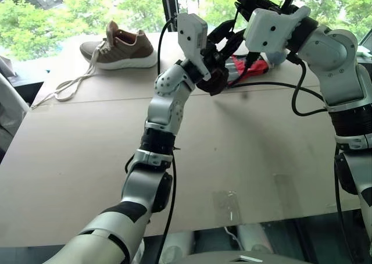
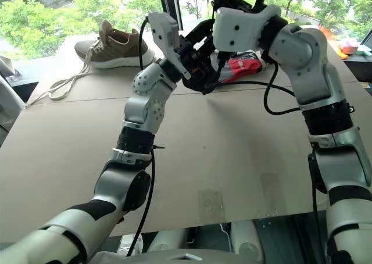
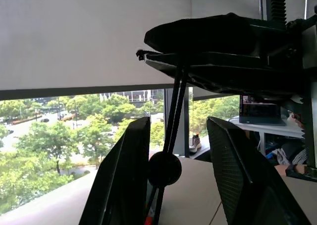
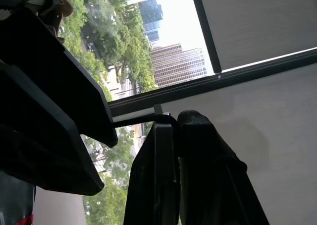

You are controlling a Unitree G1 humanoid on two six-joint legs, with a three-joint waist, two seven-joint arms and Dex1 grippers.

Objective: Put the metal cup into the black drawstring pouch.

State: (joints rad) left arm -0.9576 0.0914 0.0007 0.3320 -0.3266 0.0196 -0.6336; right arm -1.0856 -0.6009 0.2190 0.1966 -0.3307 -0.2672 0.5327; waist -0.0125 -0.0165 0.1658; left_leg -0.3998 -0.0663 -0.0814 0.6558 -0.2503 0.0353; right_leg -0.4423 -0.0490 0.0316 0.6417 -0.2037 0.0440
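Observation:
Both grippers are raised together over the far middle of the table (image 1: 244, 153). My right gripper (image 4: 176, 117) is shut, and a thin black cord (image 4: 138, 120) of the black drawstring pouch runs from its fingertips. In the left wrist view that cord (image 3: 177, 101) hangs from the right gripper (image 3: 148, 54) down to a round black stopper (image 3: 165, 168). My left gripper (image 3: 179, 123) stands open just below, with the cord and stopper in the gap between its fingers. I cannot make out the pouch's body. The metal cup is out of view.
A brown sneaker (image 1: 119, 47) lies at the far left of the table, its laces (image 1: 64, 88) trailing toward the left edge. A red-and-grey fabric item (image 1: 254, 66) lies just behind the grippers. Black cables (image 1: 296, 92) loop off the right arm.

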